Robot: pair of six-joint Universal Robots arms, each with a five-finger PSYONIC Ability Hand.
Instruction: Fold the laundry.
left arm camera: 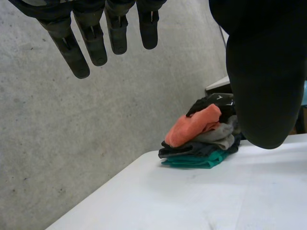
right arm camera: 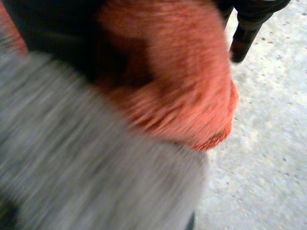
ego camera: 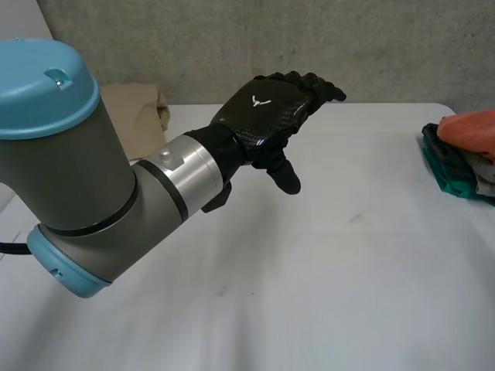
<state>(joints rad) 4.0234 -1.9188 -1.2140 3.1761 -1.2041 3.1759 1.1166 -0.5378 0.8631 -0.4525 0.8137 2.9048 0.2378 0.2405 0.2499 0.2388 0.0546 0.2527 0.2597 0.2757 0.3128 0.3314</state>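
My left hand (ego camera: pixel 267 112) hovers open over the middle of the white table (ego camera: pixel 325 270), palm down and holding nothing. In the left wrist view its straight fingers (left arm camera: pixel 91 38) and thumb (left arm camera: pixel 264 86) are spread apart. A pile of laundry (ego camera: pixel 464 158) lies at the table's right edge, with an orange cloth (left arm camera: pixel 194 125) on top of grey, dark and teal pieces. My right hand (left arm camera: pixel 213 101) sits on the pile just behind the orange cloth. In the right wrist view the orange cloth (right arm camera: pixel 182 86) bunches under my right hand (right arm camera: pixel 247 28), above a grey cloth (right arm camera: pixel 81 163).
A folded tan cloth (ego camera: pixel 139 116) lies at the back left of the table, behind my left arm (ego camera: pixel 69 170). A concrete wall (ego camera: pixel 309 39) runs along the table's far edge.
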